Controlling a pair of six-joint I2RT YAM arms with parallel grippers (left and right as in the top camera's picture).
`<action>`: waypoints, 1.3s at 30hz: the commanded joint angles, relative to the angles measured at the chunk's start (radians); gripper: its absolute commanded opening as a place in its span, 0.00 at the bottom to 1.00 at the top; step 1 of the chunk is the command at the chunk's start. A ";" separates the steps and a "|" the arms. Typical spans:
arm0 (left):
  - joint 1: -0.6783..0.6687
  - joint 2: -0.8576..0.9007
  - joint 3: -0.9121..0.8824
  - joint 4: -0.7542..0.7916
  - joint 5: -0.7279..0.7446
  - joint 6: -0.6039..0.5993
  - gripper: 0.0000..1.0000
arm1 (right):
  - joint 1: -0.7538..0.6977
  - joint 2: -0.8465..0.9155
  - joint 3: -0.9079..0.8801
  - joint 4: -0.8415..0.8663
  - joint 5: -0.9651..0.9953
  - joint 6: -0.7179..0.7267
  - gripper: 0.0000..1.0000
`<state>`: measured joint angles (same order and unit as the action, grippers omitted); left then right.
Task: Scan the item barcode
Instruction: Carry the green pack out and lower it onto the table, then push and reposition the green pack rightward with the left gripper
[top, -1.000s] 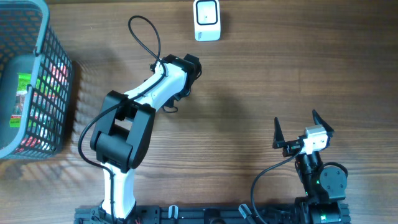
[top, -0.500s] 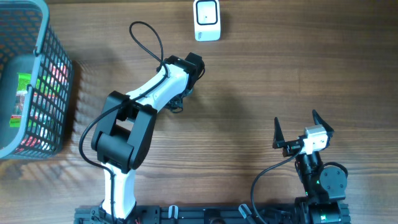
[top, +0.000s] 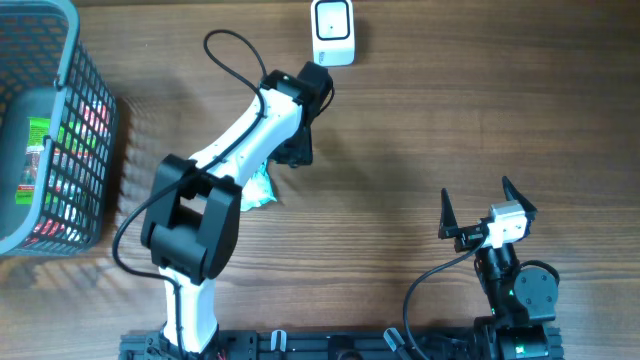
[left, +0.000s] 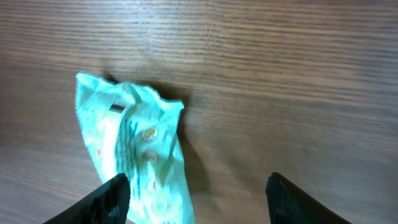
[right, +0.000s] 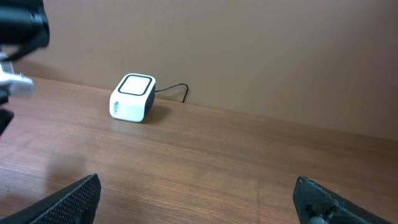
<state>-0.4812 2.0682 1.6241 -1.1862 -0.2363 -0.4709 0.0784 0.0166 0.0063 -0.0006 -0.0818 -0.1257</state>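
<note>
The packet (top: 257, 189), a crumpled pale green pouch with small print on its face, lies flat on the wooden table (top: 450, 110). It is well apart from the scanner (top: 332, 32), on the robot-base side and to the left. In the overhead view the left arm's white link covers part of it. In the left wrist view the packet (left: 134, 155) has its upper end spread on the wood, and its lower end reaches down next to one dark fingertip.

The left gripper (top: 298, 148) sits between the packet and the scanner, closer to the scanner than the packet is. In its own camera the left gripper (left: 198, 198) shows two fingers set wide apart with the packet's lower end and bare wood between them. The packet lies by one finger only and is not clamped, so the hand is released. Whether that finger touches the packet cannot be told.

The scanner is a white box with a dark-framed window on top. It stands at the table's far edge, and a thin cable (right: 175, 90) runs from its rear.

The right gripper (top: 475, 190) is well apart from the scanner, on the base side and to the right. Its fingers are spread in a wide V and hold nothing. The right wrist view shows the right gripper (right: 199, 200) with only wood between its fingers, and the scanner (right: 132, 98) ahead and to the left.

A grey mesh basket (top: 95, 150) with coloured goods inside stands far to the left of the scanner.
</note>
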 joint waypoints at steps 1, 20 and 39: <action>0.037 -0.080 0.079 -0.081 0.038 -0.006 0.24 | -0.003 -0.003 -0.001 0.003 0.010 -0.005 1.00; 0.203 -0.105 -0.349 0.169 0.288 -0.005 0.04 | -0.003 -0.003 -0.001 0.003 0.010 -0.005 1.00; 0.264 -0.327 -0.257 0.158 0.291 0.062 1.00 | -0.003 -0.003 -0.001 0.003 0.010 -0.005 1.00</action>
<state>-0.2596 1.7710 1.3594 -0.9840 0.0658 -0.4244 0.0784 0.0166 0.0063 -0.0006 -0.0818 -0.1257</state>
